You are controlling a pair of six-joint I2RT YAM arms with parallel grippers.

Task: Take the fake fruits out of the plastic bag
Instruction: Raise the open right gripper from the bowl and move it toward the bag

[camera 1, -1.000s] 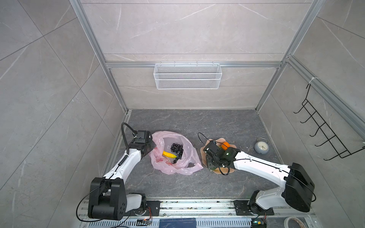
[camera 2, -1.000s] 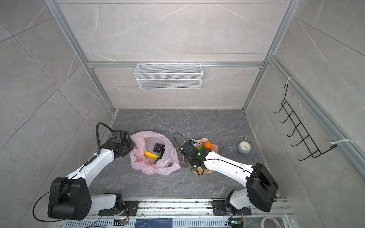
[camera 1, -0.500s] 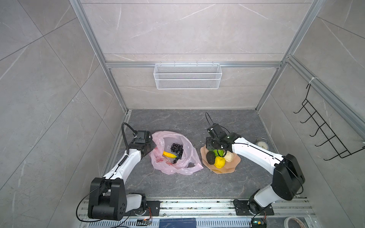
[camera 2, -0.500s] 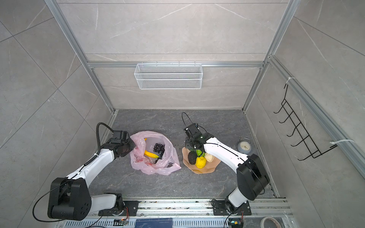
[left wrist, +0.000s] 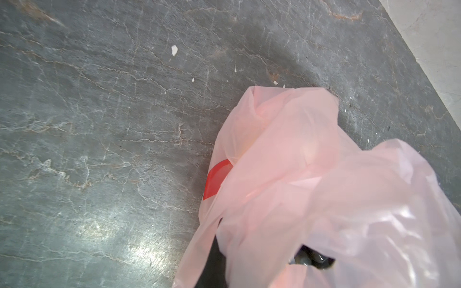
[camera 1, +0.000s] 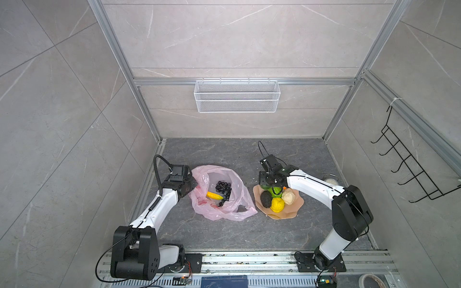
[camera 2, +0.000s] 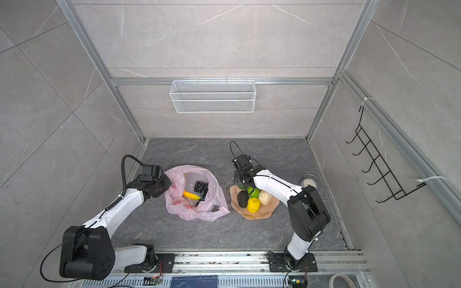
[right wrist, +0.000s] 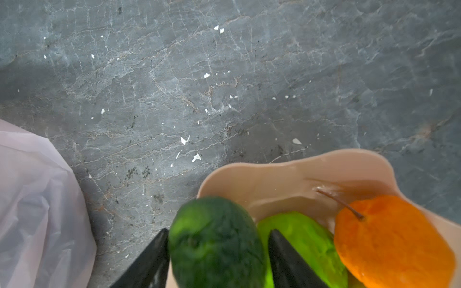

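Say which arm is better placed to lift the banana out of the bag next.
Right, probably. The left gripper is shut on the plastic bag, holding its mouth open; the right gripper only flanks a dark green fruit at the plate nearby.

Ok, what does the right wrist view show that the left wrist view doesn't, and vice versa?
Only the right wrist view: a peach plate with a dark green fruit, a light green fruit and an orange, with the right gripper straddling the dark green one. Only the left wrist view: a red print on the bag, which is bunched up close to the camera. Both: the pink bag and the grey stone table.
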